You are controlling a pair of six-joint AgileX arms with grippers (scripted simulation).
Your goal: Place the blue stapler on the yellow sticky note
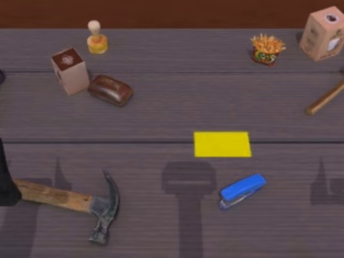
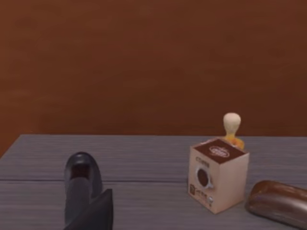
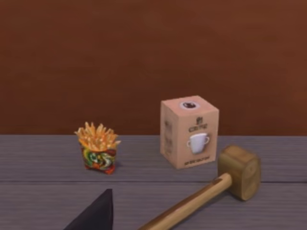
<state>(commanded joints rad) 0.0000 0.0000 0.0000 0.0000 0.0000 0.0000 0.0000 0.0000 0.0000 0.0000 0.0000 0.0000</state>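
The blue stapler [image 1: 242,191] lies on the table right of centre near the front, slanted, with its silver base showing. The yellow sticky note [image 1: 222,144] lies flat just behind it, a small gap apart. Neither shows in the wrist views. My left arm [image 1: 4,180] is parked at the table's left edge, over the hammer's handle end. A dark part of my left gripper [image 2: 96,215] shows in the left wrist view, far from the stapler. A dark part of my right gripper [image 3: 96,214] shows in the right wrist view. Nothing is held by either.
A claw hammer [image 1: 80,203] lies front left. At the back left stand a coffee box [image 1: 70,71], a brown mouse-like object [image 1: 110,90] and a wooden stamp [image 1: 97,37]. Fries [image 1: 266,49], a second box [image 1: 322,33] and a wooden mallet [image 1: 325,99] are back right.
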